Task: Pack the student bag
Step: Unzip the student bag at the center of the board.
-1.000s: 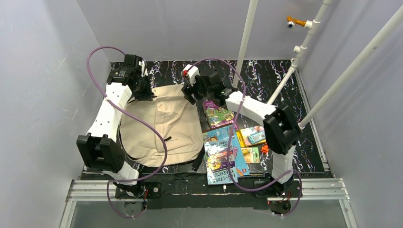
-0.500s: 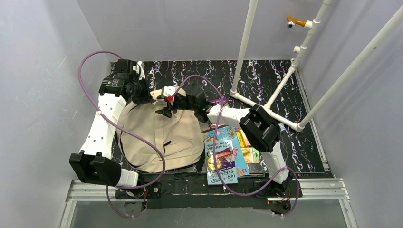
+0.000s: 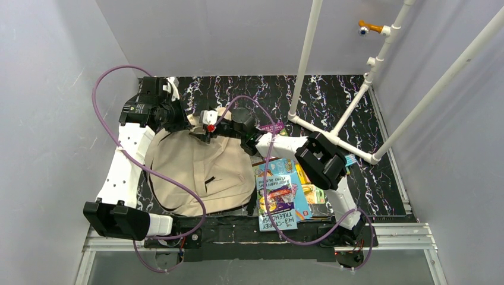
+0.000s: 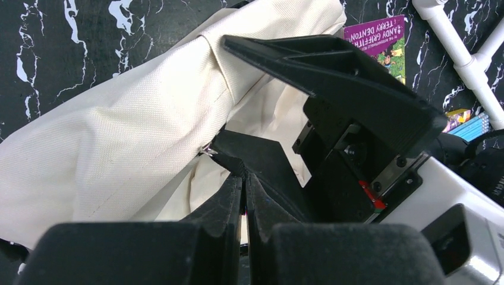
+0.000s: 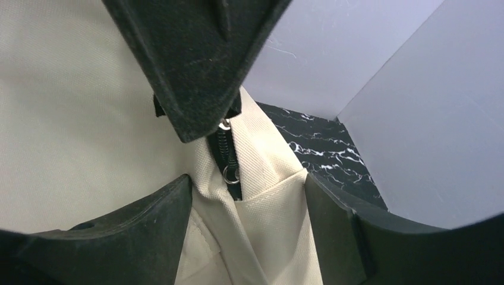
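The beige student bag lies on the left half of the mat, its far edge raised. My left gripper is shut on the bag's black zipper tab at that edge. In the left wrist view its fingers are pressed together on the tab. My right gripper is open right beside it. In the right wrist view its jaws straddle a fold of the bag's fabric just below the zipper, with no grip on it. The bag's inside is hidden.
Colourful books lie right of the bag: a purple one, a large blue one and smaller items. A white pipe frame stands on the mat at centre right. Grey walls close in on the left and back.
My right arm has swung left from above the books to the bag's far edge, next to my left gripper. My left gripper has risen slightly, and the bag's edge has bunched up.
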Action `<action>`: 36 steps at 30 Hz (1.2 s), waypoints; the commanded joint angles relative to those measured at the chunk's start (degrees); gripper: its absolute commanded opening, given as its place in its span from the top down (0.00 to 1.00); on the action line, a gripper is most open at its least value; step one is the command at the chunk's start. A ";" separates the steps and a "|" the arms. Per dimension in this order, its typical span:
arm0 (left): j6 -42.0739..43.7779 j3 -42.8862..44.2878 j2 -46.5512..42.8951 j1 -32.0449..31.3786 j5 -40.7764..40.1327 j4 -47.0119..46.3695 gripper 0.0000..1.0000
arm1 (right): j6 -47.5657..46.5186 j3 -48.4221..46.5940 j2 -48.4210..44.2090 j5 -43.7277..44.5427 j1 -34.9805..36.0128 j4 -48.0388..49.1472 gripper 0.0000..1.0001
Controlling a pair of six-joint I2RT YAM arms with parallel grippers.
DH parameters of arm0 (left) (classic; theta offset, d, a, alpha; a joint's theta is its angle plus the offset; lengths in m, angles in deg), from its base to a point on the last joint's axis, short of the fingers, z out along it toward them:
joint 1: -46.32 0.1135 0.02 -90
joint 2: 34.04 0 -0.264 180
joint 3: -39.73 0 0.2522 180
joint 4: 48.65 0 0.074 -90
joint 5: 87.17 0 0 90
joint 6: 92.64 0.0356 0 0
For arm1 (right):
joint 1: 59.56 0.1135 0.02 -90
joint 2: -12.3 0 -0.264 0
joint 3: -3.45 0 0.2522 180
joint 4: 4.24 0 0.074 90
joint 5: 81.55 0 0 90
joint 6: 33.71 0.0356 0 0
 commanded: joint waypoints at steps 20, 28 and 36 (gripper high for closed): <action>-8.15 -0.95 -18.37 -0.24 -33.01 7.21 1.00 | 25.75 -5.52 9.54 -3.41 -9.57 25.45 0.99; -12.82 -7.19 -26.19 -0.23 -26.40 10.43 1.00 | 37.60 -7.26 11.53 8.00 -12.72 20.63 0.99; -17.09 -6.42 -23.94 -0.25 -14.44 6.97 1.00 | 47.91 -8.64 11.28 12.41 -12.38 11.82 0.98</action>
